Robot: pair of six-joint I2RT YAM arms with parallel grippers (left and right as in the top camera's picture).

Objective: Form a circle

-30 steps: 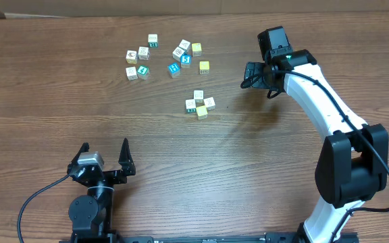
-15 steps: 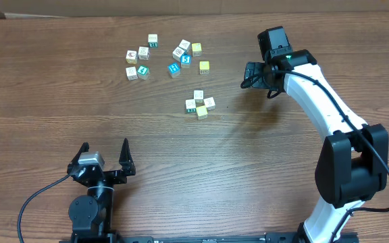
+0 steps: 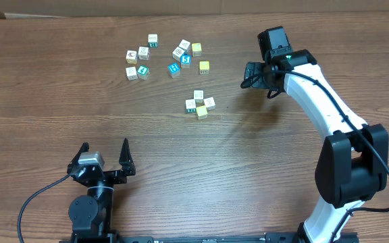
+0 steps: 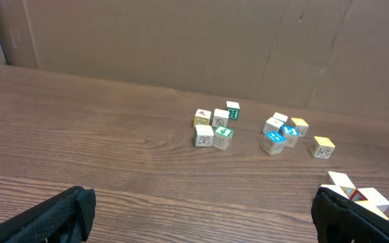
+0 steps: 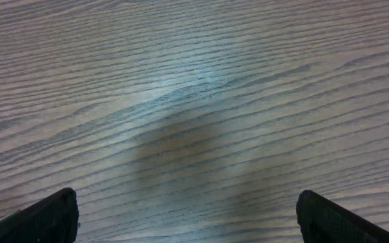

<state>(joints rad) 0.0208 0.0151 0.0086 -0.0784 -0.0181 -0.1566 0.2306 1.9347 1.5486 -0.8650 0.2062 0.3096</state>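
Circle point(image 3: 200, 104): four small cubes bunched tight on the bench point(image 3: 262, 169), a little past its middle; white ones at 12, 3 and 9 o'clock of the group, a yellow one at 6.
Long axis: none worth naming; the group is as wide as it is deep, a small diamond, and points no way.
Gap: the cubes sit touching or just apart; I cannot tell whether the centre is clear.
Loose cubes point(image 3: 174, 69): scattered toward 11 o'clock of the circle, well apart from it.
Right hand point(image 3: 246, 75): fingers spread wide, empty, above the bench and aimed toward 9 o'clock; the circle lies at about 8 o'clock from it, near.
Left hand point(image 3: 105, 150): fingers spread wide, empty, at the near edge; the circle lies at about 2 o'clock, well apart.
Nearer arm: the right, by a clear margin.
Likely next move: the right hand comes down toward 8 o'clock.
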